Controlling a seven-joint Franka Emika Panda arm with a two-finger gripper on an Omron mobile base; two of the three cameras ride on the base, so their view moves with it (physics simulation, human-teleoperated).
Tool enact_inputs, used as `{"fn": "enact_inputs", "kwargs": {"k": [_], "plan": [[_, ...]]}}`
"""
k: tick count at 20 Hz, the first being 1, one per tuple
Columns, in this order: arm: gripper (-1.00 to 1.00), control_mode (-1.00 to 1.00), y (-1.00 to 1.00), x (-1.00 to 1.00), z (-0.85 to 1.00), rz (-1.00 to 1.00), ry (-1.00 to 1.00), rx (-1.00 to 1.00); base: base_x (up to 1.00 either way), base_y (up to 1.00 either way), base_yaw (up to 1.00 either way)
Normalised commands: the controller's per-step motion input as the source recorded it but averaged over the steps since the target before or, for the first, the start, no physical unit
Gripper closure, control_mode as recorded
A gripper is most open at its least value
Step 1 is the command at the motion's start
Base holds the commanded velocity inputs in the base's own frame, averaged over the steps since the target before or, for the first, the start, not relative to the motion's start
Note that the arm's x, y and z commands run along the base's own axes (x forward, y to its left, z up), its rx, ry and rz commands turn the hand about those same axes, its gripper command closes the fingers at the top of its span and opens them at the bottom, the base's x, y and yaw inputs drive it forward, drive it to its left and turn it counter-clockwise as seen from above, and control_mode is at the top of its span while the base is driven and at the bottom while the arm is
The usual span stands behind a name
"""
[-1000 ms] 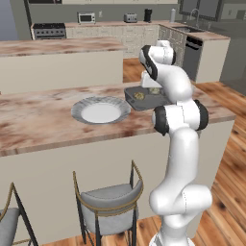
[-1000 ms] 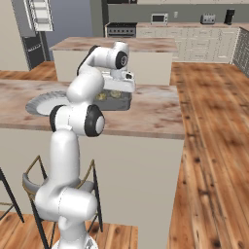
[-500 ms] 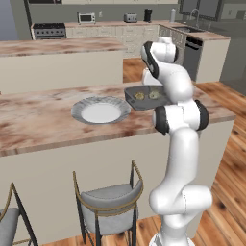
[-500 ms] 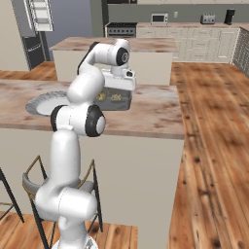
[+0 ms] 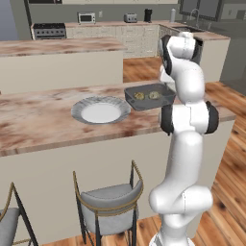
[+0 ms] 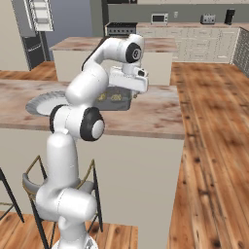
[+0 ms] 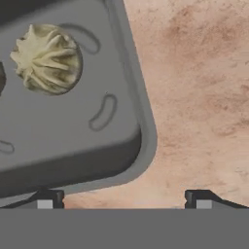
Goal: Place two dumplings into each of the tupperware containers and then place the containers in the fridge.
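Hand view: pleated tan dumpling (image 7: 46, 59) inside grey tupperware container (image 7: 112, 141)

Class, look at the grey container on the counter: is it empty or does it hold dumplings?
Not empty. The container holds two dumplings side by side on its floor; the plate beside it is bare.

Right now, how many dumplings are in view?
2. Both sit side by side in the grey container on the counter: one dumpling on its left, one on its right. The arm could hide others.

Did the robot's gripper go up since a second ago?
Yes. In the left base view the gripper end has risen against the tupperware container on the counter.
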Motion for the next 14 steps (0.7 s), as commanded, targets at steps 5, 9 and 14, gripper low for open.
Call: {"fn": "enact_inputs", "kwargs": {"k": [5, 9, 14], "plan": [[-1.0, -1.0, -0.15, 0.0, -0.36, -0.15, -0.07, -0.01, 0.0, 0.0, 0.0], [-1.0, -1.0, 0.0, 0.0, -0.37, -0.12, -0.08, -0.03, 0.0, 0.0, 0.0], [-1.0, -1.0, 0.16, 0.01, -0.3, -0.07, -0.09, -0.05, 0.0, 0.0, 0.0]]}}
